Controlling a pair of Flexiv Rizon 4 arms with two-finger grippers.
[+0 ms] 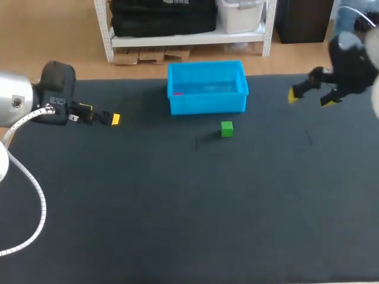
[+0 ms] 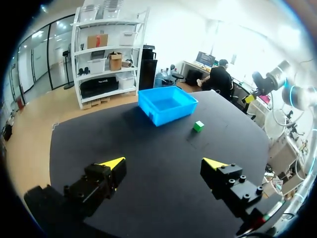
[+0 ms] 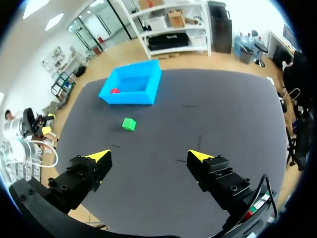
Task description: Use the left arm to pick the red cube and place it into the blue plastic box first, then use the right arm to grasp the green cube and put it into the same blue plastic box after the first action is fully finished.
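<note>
Left claw [image 2: 164,162] hangs wide open and empty over the left side of the black table [image 1: 177,225], well apart from the blue plastic box [image 1: 207,105]. Small red cube [image 3: 114,90] lies inside that box, near its left end. Small green cube [image 1: 227,128] sits on the table just before it. Right claw [image 3: 148,155] is open too, holding nothing.

The head view looks steeply down from above and behind onto the table [image 1: 177,225], far enough off to take in most of its dark top. The left wrist view looks out past the left pincer [image 2: 164,162], well above the table, slanting across it from one end. The right wrist view does likewise past the right pincer [image 3: 148,154] from the other end. All three share the blue plastic box [image 1: 206,103] and the green cube [image 1: 227,128].
</note>
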